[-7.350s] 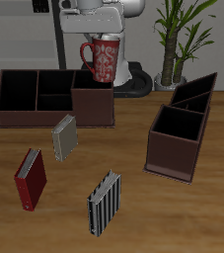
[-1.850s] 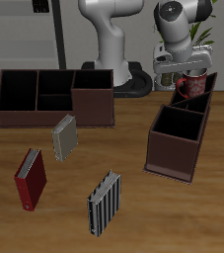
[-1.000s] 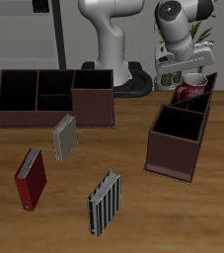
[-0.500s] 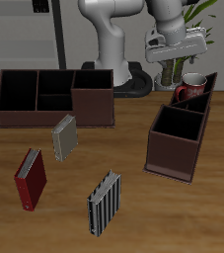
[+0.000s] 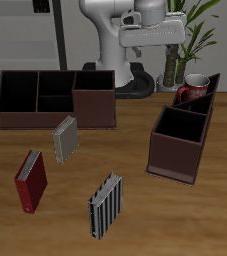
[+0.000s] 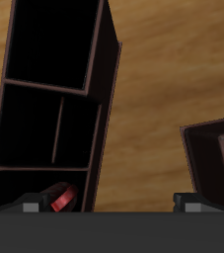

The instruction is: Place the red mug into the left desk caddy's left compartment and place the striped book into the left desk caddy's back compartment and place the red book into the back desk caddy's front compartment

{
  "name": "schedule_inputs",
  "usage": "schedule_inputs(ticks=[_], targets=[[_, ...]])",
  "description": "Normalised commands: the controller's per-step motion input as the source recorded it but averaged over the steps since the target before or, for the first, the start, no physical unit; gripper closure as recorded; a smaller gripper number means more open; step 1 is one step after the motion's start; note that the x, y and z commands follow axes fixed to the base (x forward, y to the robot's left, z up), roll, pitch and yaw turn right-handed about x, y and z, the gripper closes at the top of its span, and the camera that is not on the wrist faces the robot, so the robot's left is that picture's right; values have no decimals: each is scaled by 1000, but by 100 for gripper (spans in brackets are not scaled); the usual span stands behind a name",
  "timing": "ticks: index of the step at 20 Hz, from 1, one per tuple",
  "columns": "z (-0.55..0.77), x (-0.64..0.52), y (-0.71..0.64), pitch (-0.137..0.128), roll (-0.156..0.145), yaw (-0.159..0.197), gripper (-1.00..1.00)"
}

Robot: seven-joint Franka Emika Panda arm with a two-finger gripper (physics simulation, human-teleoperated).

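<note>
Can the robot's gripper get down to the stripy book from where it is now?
Probably yes. The striped book stands alone on the table near its front edge, with nothing above it. The gripper hangs high at the back holding nothing, and the red mug already sits in the left desk caddy.

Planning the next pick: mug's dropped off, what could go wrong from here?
1. The red mug sits high and tilted in the left desk caddy; it could tip if the caddy is bumped.
2. The striped book stands upright; a touch from the tool may topple it.
3. The grey book could be mistaken for it.
</note>
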Motion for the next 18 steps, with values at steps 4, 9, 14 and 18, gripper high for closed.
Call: schedule_inputs(ticks=[4, 9, 14, 18], targets=[[408, 541, -798, -41, -104, -49, -100], [303, 654, -897, -36, -116, -53, -100], [18, 628, -735, 13, -54, -30, -100], [-117, 498, -391, 49, 15, 27, -100]])
